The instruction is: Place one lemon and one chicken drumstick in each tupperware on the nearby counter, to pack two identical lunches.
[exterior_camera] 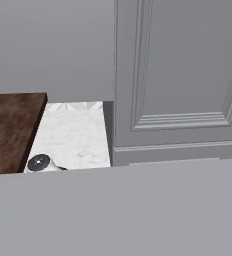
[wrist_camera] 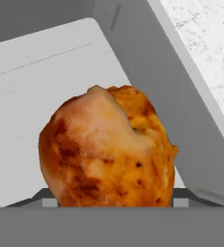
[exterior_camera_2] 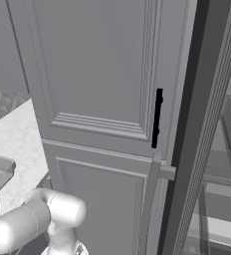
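Gripper state cannot be read: in the hand view its fingertips are hidden behind a chicken drumstick [wrist_camera: 109,149], whose browned, orange-mottled meaty end sits low in the centre. Whether the drumstick is clamped or merely lies below the hand cannot be told.

Surface: behind the drumstick lies a light-grey tupperware [wrist_camera: 41,101], pale flat floor to the left, sloping wall and flared rim running up to the right. Past that rim, in the upper right corner, is the white grey-veined marble counter [wrist_camera: 205,43].

Room, left base view: a strip of the same marble counter [exterior_camera: 75,135] runs back to a grey wall, with a dark brown wooden surface [exterior_camera: 10,130] touching its left side and a tall grey panelled cabinet door [exterior_camera: 183,80] on its right. A dark round joint cap of the arm [exterior_camera: 38,162] shows at the counter's near edge.

Right base view: white arm links [exterior_camera_2: 38,219] bend in the lower left, low in front of the panelled cabinet, which carries a black vertical handle [exterior_camera_2: 157,117]. A grey tray rim [exterior_camera_2: 0,167] sits on the marble at the left edge. Shelves show at far right.
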Robot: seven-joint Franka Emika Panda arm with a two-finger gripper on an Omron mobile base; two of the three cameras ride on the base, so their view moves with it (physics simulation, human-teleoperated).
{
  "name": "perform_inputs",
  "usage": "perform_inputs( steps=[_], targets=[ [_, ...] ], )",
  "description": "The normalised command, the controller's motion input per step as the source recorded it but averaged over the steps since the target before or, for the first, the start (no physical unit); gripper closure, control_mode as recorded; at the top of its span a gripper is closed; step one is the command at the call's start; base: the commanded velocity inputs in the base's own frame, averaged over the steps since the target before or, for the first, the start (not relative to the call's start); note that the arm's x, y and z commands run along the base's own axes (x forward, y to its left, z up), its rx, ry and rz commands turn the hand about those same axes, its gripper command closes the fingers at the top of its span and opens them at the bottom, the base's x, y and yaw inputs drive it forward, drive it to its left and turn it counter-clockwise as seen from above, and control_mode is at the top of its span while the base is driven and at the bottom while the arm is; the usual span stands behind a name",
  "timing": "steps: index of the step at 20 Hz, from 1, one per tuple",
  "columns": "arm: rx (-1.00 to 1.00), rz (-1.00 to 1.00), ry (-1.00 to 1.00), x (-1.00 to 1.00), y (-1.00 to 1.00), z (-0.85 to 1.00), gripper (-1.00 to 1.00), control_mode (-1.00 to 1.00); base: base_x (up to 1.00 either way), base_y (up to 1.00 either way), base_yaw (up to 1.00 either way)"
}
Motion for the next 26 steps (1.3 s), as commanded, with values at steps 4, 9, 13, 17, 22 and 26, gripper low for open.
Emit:
perform_inputs(
  steps=[4,9,13,17,22,26],
  targets=[
    [0.0,0.0,-0.11,0.0,0.0,0.0,1.0,-1.0,0.0,0.0,0.0],
    [0.0,0.0,-0.13,0.0,0.01,-0.08,-1.0,-1.0,0.0,0.0,0.0],
    [0.0,0.0,-0.04,0.0,0.0,0.01,-1.0,-1.0,0.0,0.0,0.0],
    [0.0,0.0,0.02,0.0,-0.01,0.2,-1.0,-1.0,0.0,0.0,0.0],
    [-0.02,-0.04,0.04,-0.16,-0.02,0.32,-1.0,-1.0,0.0,0.0,0.0],
    [-0.01,-0.24,0.03,-0.43,-0.26,0.29,-1.0,-1.0,0.0,0.0,0.0]
  ],
)
